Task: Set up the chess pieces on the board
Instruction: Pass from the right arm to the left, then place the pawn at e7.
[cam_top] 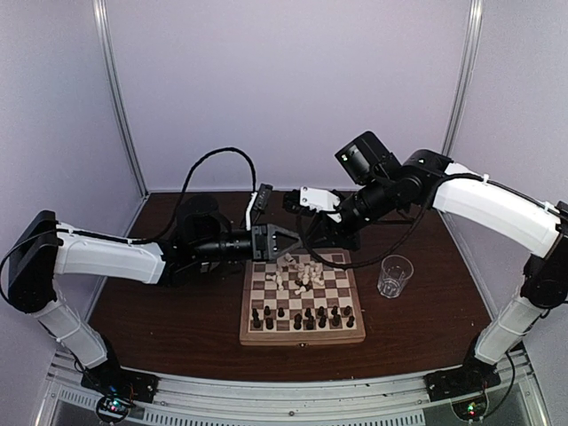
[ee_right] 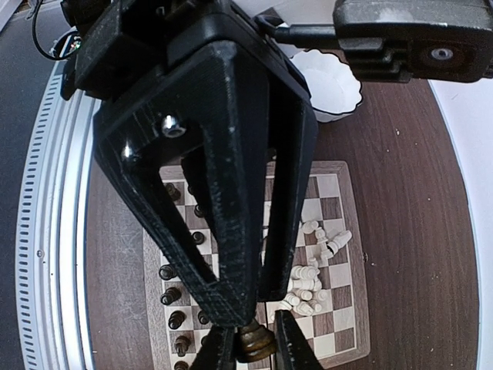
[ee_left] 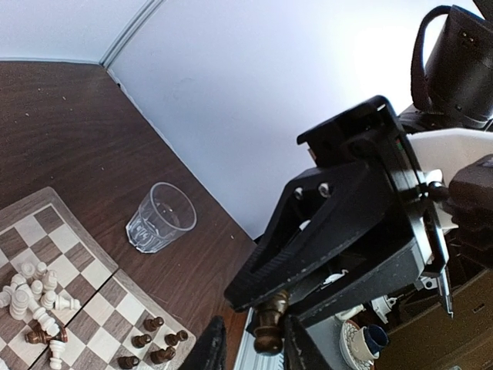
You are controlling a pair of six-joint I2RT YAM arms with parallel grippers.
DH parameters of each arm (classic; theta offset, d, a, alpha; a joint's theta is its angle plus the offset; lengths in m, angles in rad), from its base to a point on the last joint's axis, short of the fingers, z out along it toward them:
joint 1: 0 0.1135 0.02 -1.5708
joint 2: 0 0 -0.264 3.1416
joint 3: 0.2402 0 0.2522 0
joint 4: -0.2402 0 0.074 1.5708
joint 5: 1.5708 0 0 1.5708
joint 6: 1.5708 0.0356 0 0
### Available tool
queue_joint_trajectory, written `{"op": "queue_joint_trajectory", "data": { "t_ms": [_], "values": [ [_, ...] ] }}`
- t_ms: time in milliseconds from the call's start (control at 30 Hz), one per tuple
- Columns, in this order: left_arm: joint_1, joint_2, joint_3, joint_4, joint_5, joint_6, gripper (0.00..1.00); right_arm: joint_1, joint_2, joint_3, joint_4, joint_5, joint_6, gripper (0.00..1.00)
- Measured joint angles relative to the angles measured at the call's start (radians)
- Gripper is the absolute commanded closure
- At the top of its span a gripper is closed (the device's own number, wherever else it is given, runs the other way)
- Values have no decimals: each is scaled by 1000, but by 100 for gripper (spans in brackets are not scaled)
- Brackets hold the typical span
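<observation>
The left pincer point(ee_left: 269, 320) is clamped on a dark chessman point(ee_left: 269, 330), and the right pincer point(ee_right: 254, 348) is at the same chessman point(ee_right: 254, 339) (held above the board). On the board point(cam_top: 302, 338), white pieces point(cam_top: 302, 273) lie heaped toward 12 o'clock and dark pieces point(cam_top: 306, 315) stand at 6 o'clock.

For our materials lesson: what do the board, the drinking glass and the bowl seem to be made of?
Board: probably wood, with brown and cream squares and a pale border. Glass: clear glass or plastic; the table shows through it. Bowl: white, glossy, scalloped rim; likely ceramic, possibly plastic.
</observation>
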Motion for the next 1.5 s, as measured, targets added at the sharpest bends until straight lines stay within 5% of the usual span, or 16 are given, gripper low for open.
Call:
{"op": "queue_joint_trajectory", "data": {
  "t_ms": [300, 567, 800, 1133, 1500],
  "values": [
    [1, 11, 13, 12, 23, -17, 92, -1, 2, 0, -3, 8, 0, 90],
    [7, 14, 84, -125, 40, 34, 94, -12, -8, -14, 2, 31, -6, 54],
    [29, 29, 319, -568, 41, 266, 95, -79, -163, -133, -32, 35, -28, 47],
    [31, 240, 746, -1322, -83, 642, 96, -245, -402, -404, -51, 29, -54, 40],
    [-58, 418, 985, -1739, -266, 833, 96, -312, -439, -501, 22, 33, -45, 40]
  ]
}}
